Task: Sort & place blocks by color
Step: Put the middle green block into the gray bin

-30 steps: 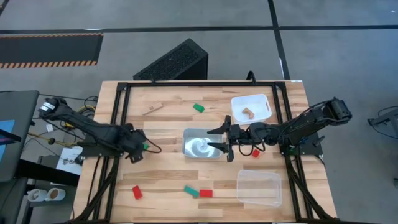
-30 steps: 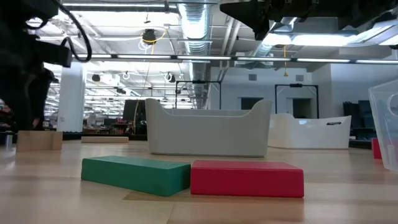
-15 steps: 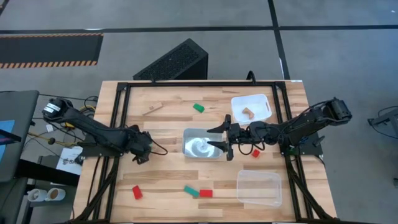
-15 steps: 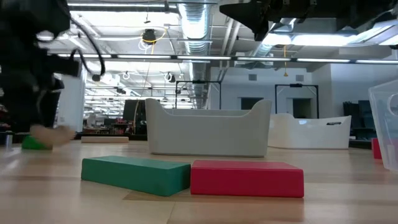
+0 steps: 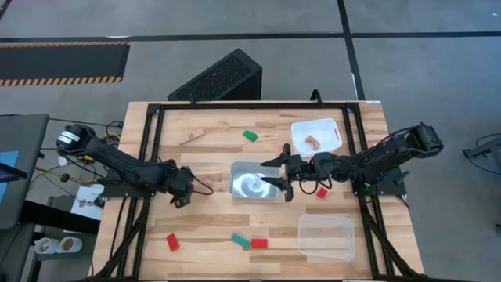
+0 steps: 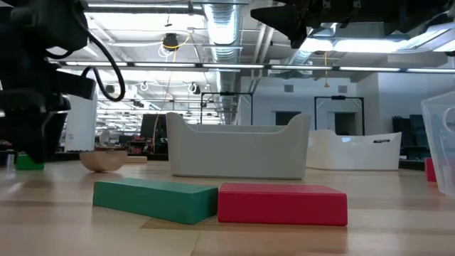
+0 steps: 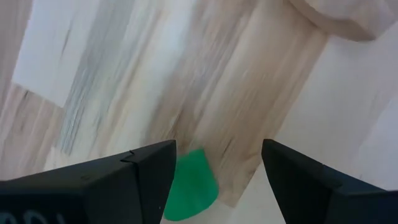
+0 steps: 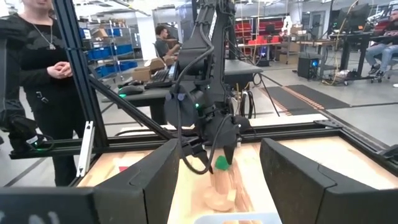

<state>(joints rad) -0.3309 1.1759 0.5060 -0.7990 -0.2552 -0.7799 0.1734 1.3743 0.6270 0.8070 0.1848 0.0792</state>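
My left gripper (image 5: 182,196) is low over the table, left of the silvery tray (image 5: 244,188), and open. A small green block (image 7: 189,186) lies on the wood between its fingers, close against one finger (image 7: 149,171). The right wrist view shows this green block (image 8: 221,163) at the left gripper's tips. A rounded light wood block (image 6: 103,160) rests on the table just beyond it. My right gripper (image 5: 279,175) hangs open above the silvery tray's right end. Other blocks lie loose: green (image 5: 250,135), wood (image 5: 190,137), red (image 5: 172,242), green (image 5: 240,240), red (image 5: 258,243), red (image 5: 321,192). My left gripper comes down from above with its fingers on either side of the green block (image 7: 186,180), which sits on the table. One finger (image 7: 155,168) stands right at the block's edge; whether it touches, I cannot tell. The other finger is well apart from it.
A white tray (image 5: 325,124) near the far right holds a wood piece (image 5: 312,142). A clear tray (image 5: 325,249) sits near the right front corner. Black frame rails (image 5: 149,157) run along the table's sides. People stand in the room beyond the table.
My left gripper has moved toward the table's right and now stands over the green block. The light wood block beside it has shifted right and turned about, showing a rounded side in the low view. My right arm has kept still.
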